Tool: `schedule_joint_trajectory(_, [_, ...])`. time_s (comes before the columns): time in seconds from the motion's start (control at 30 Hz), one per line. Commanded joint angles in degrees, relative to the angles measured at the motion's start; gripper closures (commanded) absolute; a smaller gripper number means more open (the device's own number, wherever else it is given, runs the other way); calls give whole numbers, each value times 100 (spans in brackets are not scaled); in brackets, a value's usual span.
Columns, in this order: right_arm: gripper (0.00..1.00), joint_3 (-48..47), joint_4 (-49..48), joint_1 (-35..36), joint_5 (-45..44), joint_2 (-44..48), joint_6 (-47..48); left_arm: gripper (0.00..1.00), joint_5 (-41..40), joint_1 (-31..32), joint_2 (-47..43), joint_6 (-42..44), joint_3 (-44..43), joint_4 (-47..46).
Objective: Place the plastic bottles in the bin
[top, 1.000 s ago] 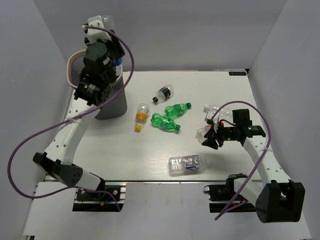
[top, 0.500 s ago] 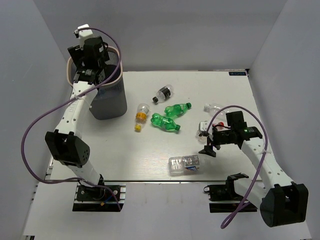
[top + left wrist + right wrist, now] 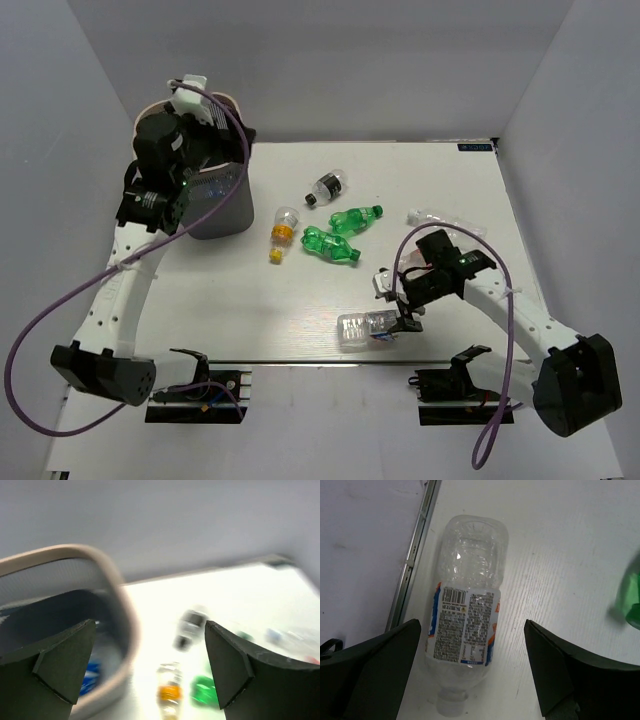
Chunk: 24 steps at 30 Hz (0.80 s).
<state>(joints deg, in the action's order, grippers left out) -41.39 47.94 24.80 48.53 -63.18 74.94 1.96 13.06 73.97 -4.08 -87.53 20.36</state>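
Note:
My left gripper (image 3: 150,667) hangs open over the edge of the bin (image 3: 117,587), a dark mesh basket with a beige rim (image 3: 226,205). Something blue (image 3: 90,676) lies inside it. My right gripper (image 3: 471,630) is open just above a clear labelled bottle (image 3: 466,635) lying flat near the table's front edge (image 3: 368,327); its fingers stand either side of it, not touching. Loose on the table lie a black-capped bottle (image 3: 328,187), an orange-labelled one (image 3: 284,226), two green ones (image 3: 357,218) (image 3: 331,245) and a clear one (image 3: 432,216).
A metal rail (image 3: 415,555) runs along the table's front edge just beside the labelled bottle. A green bottle (image 3: 631,600) shows at the right edge of the right wrist view. A small yellow cap sits on the orange-labelled bottle. Grey walls enclose the table.
The left gripper, shut on a bottle above the bin a second ago, has opened and now holds nothing. The right gripper opened and moved forward-left over the labelled bottle.

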Motion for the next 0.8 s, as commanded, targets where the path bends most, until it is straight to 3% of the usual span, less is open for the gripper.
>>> schedule_joint_trajectory(0.0, [10,165,-38,297,-194,-37,-214,1,2498,231,-32,-303,446,56])
schedule_joint_trajectory(0.07, [10,446,-667,463,-631,33,-783,1,2503,354,-111,-304,771,230])
schedule_joint_trajectory(0.2, [10,710,-1163,587,-1213,-98,-1024,1,2388,671,-296,-182,1281,380])
schedule_joint_trajectory(0.37, [10,1141,-2330,755,-1855,-186,-1945,1,1819,1058,-120,-67,1685,583])
schedule_joint_trajectory(0.47, [15,1255,-2639,807,-2198,-247,-2158,1,1432,1190,-120,-67,2072,451])
schedule_joint_trajectory(0.5, [19,1291,-2693,816,-2277,-265,-2167,1,1343,1268,-120,-67,2247,382])
schedule_joint_trajectory(0.6, [53,1291,-2528,816,-2086,-231,-2080,1,1115,1383,-207,-145,2643,381])
schedule_joint_trajectory(0.63, [69,1126,-2335,808,-1919,-187,-2036,1,1001,1383,-269,-207,2757,381])
schedule_joint_trajectory(0.77, [90,247,-1894,781,-1803,16,-2368,1,746,1436,-743,-462,3485,381])
